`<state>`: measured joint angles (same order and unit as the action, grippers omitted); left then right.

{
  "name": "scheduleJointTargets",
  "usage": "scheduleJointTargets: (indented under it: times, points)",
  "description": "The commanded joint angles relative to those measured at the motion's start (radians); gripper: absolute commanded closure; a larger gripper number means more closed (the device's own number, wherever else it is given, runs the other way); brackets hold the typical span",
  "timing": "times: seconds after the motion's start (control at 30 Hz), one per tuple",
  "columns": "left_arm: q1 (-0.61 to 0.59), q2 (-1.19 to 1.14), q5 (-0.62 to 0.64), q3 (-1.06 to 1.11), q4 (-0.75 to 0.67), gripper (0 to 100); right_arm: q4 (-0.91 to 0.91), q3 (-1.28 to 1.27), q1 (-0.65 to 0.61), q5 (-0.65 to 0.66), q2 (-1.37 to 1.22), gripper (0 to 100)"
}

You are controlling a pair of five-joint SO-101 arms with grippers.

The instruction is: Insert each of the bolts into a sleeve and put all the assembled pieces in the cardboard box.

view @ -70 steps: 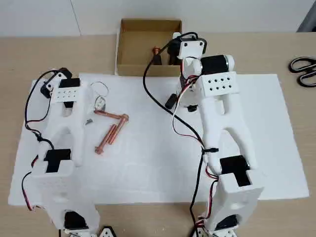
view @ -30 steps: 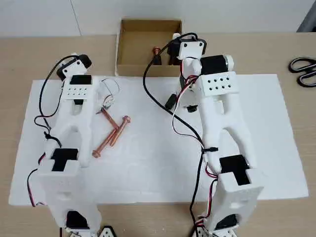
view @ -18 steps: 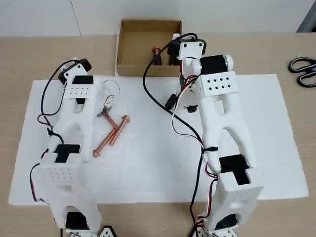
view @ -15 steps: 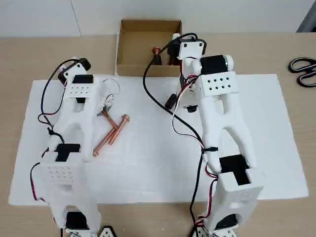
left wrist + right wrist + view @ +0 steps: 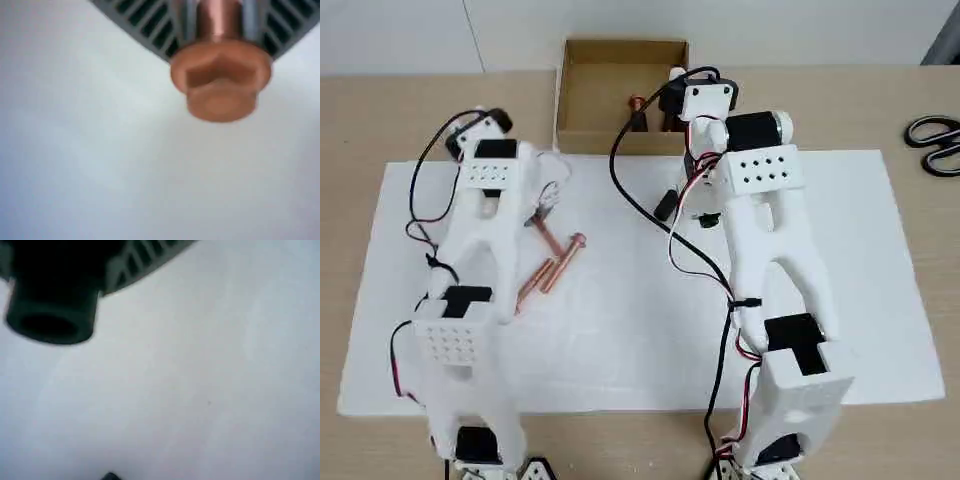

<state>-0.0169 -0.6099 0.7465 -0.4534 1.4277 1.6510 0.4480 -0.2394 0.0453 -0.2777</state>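
Note:
In the left wrist view a copper bolt [image 5: 220,82] is clamped between grey ribbed pads [image 5: 145,15], its hexagonal head pointing at the camera. My left gripper [image 5: 542,207] is shut on it low over the white sheet [image 5: 640,330]; the bolt's shaft [image 5: 549,236] slants down from it. Two more copper bolts [image 5: 565,262] [image 5: 532,284] lie beside it. My right gripper [image 5: 703,217] is near the cardboard box [image 5: 620,60], shut on a black sleeve [image 5: 50,315] whose hollow end shows. Two assembled bolts with sleeves lie in the box.
Scissors [image 5: 932,133] lie on the wooden table at the far right. The box stands at the sheet's far edge, between the arms. A black cable [image 5: 640,200] loops from the right arm across the sheet. Bare sheet spreads over the near middle and right.
My left arm swung right and toward the far side, coming over the bolts and closing on one, which turned on the sheet. The right arm kept still.

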Motion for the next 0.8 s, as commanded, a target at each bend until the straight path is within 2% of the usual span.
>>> scheduleJointTargets:
  times: [0.0, 0.2, 0.4, 0.57, 0.77]
  points:
    - [0.008, 0.02, -0.003, -0.251, 0.137, 99, 0.002, 0.029, 0.019, 0.011, 0.008, 99.5]
    - [0.009, 0.02, -0.083, -0.573, 0.311, 99, 0.002, 0.029, 0.019, 0.012, 0.012, 99.5]
    - [0.009, 0.08, -0.163, -0.733, 0.327, 99, 0.008, 0.034, 0.012, 0.012, 0.031, 99.5]
    - [0.031, 0.298, -0.201, -0.702, 0.327, 99, 0.012, 0.034, 0.018, 0.012, 0.262, 99.5]
    - [0.069, 0.552, -0.222, -0.478, 0.327, 99, 0.01, 0.029, 0.013, 0.012, 0.535, 99.5]
